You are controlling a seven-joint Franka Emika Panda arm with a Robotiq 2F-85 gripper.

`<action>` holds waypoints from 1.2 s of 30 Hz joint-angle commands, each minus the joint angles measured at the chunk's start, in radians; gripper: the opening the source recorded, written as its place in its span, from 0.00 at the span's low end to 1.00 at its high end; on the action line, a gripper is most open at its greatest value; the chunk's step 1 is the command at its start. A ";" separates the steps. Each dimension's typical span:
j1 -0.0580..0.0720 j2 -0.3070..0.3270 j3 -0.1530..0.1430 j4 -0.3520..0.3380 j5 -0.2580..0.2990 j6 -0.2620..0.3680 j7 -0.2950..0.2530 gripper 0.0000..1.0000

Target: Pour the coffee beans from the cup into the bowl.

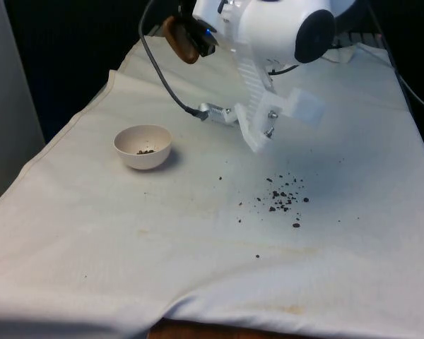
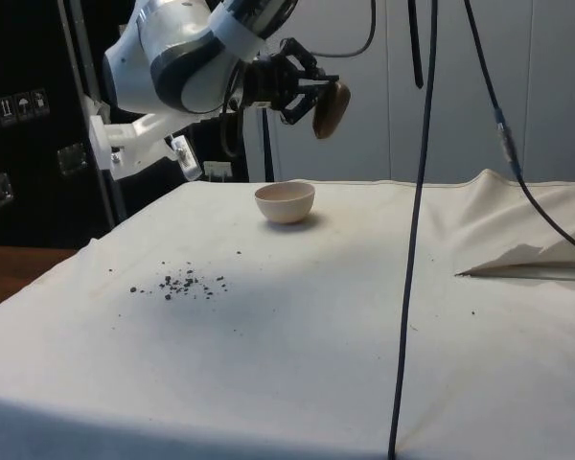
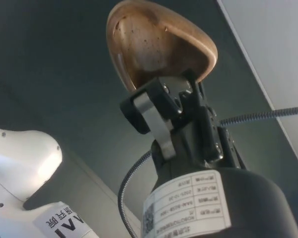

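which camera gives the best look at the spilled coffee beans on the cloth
The front view. The spilled beans lie in open sight on the cloth, nearer the front view's right than the bowl, each speck distinct. The side view shows them lower and flatter, as a thin scatter. The wrist view looks at the brown cup in the hand instead.

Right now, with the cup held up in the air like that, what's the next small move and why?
Probably lower the cup to the cloth and release it. The gripper holds it tipped on its side, its inside looks empty, a few beans lie in the bowl, and many beans are spilled on the cloth.
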 commanded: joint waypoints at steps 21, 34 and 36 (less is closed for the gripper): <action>-0.022 -0.008 -0.001 -0.001 0.108 0.052 -0.002 0.00; -0.042 -0.031 0.004 -0.018 0.186 0.114 -0.006 0.00; -0.044 -0.035 0.004 -0.020 0.201 0.127 -0.004 0.00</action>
